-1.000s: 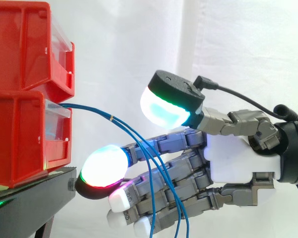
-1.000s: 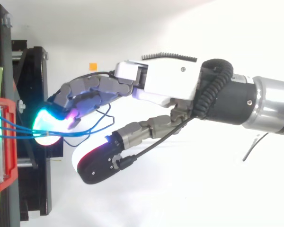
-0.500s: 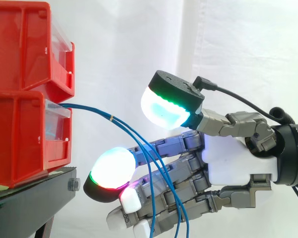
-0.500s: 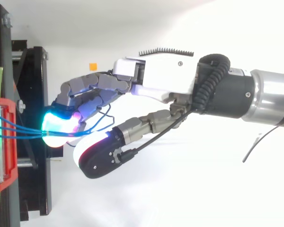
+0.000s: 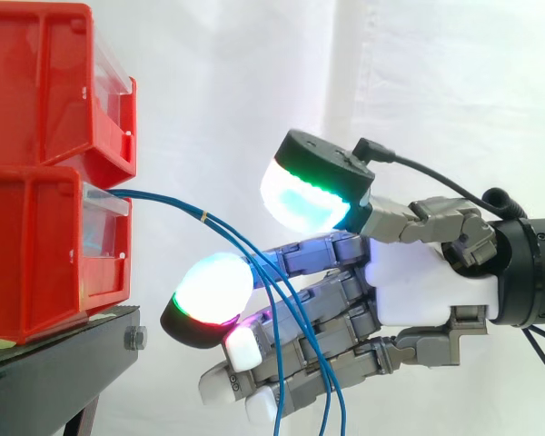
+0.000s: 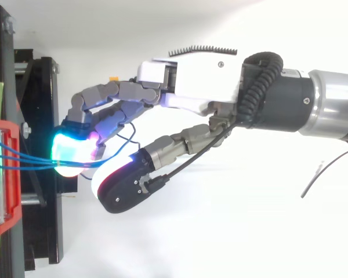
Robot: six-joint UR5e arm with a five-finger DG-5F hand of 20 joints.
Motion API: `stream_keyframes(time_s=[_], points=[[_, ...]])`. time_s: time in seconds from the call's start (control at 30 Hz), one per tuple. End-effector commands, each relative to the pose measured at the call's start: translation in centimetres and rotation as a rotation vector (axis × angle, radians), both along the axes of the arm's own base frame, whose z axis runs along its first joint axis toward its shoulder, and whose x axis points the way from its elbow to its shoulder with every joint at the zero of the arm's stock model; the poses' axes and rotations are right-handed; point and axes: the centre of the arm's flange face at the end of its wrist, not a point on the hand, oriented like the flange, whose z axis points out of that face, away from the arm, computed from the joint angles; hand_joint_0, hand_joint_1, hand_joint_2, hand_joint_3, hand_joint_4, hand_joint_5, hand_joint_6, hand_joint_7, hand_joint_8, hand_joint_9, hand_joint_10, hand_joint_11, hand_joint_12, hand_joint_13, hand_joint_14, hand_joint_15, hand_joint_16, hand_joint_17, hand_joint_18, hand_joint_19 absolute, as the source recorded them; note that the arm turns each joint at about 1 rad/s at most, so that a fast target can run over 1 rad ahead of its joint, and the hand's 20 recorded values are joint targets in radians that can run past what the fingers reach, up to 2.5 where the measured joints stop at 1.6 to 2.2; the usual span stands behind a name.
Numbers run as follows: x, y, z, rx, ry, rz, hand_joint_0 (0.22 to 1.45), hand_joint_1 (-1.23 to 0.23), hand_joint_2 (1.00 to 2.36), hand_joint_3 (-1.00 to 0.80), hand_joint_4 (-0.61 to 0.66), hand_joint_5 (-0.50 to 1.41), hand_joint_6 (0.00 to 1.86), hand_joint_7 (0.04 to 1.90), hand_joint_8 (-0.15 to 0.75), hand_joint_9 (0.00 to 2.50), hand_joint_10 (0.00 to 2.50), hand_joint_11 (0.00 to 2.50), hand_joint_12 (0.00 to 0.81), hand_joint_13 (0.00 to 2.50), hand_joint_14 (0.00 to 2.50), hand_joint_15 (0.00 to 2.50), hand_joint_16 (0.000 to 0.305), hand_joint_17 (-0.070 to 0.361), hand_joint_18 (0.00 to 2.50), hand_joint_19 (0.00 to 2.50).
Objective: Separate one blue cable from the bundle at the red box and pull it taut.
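Hand (image 5: 427,291) drawn back from red box (image 5: 36,245) — blue cables (image 5: 177,203) hang across fingers (image 5: 313,258).

White curtain (image 5: 454,82) hangs in soft folds across the back, brightly lit. Low at the left, a glossy black stand (image 5: 45,381). From above, a plain white surface (image 6: 220,243) beneath.

Looks like a robotics lab: white curtain (image 5: 454,91) backdrop, red bins (image 5: 45,173) on a black stand (image 5: 54,363) (very test-rig).

Cables (image 5: 168,202) hang between bin (image 5: 36,245) and robot hand (image 5: 427,282).
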Motion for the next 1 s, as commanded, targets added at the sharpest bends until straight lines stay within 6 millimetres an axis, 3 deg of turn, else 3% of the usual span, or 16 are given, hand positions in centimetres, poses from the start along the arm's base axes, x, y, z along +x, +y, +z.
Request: stream_keyframes(time_s=[0.0,0.7,0.97], points=[[0.2,-0.1,0.3,0.001,-0.007,0.002,0.56,-0.68,1.01,-0.4,0.13,-0.14,0.5,1.15,0.291,0.72,0.02,0.65,0.338,0.52,0.01,0.32,0.038,0.086,0.35,0.45],[0.6,-0.1,1.1,-0.011,-0.032,0.021,0.53,-0.68,1.0,-0.48,0.14,-0.13,0.5,1.19,0.297,0.72,0.02,0.65,0.351,0.55,0.01,0.34,0.04,0.09,0.38,0.47],[0.7,-0.1,1.4,-0.01,-0.037,0.021,0.58,-0.66,1.01,-0.36,0.11,-0.11,0.52,1.29,0.29,0.76,0.02,0.65,0.339,0.59,0.01,0.35,0.038,0.085,0.41,0.49]])
